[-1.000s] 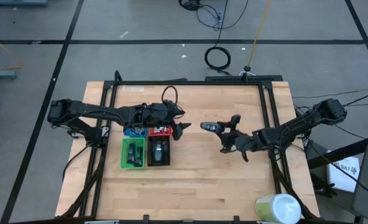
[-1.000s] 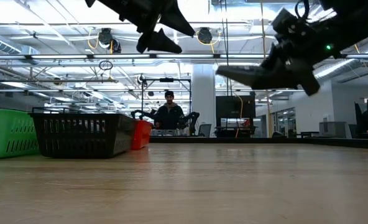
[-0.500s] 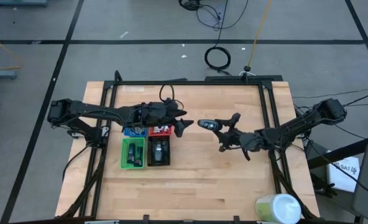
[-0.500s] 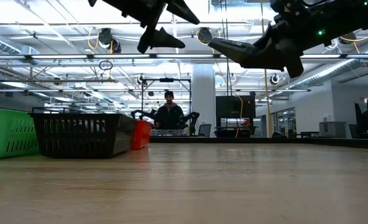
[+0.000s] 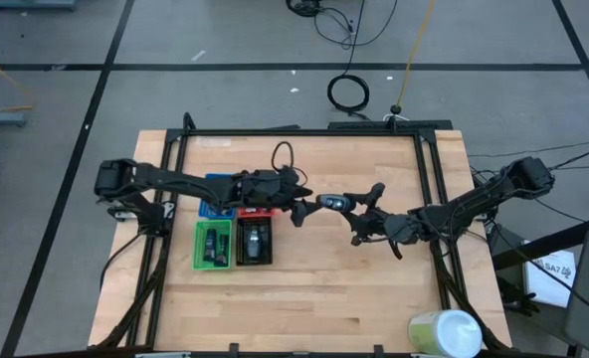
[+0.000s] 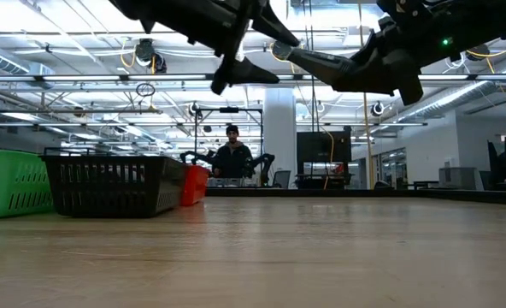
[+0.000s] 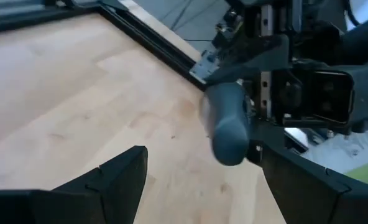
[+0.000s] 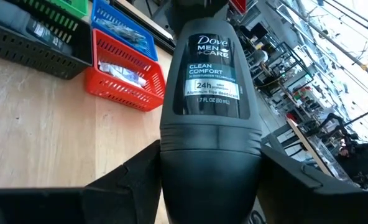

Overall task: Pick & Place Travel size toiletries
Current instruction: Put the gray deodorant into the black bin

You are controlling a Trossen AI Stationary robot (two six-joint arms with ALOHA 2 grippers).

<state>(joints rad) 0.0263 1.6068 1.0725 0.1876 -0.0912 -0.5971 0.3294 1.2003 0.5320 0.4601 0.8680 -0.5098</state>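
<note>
One dark deodorant bottle (image 5: 332, 202) is pinched by the right end effector (image 5: 346, 203), lengthwise along its fingers, pointing at the spread left end effector (image 5: 300, 206) just beyond.

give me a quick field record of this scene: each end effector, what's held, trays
right end effector: shut on dark grey deodorant bottle, held in the air above mid-table
left end effector: open, empty, next to the bottle's free end
trays: blue tray, red tray, green tray, black tray, grouped on the table's left half
other: pale green-white cylinder at table corner
</note>
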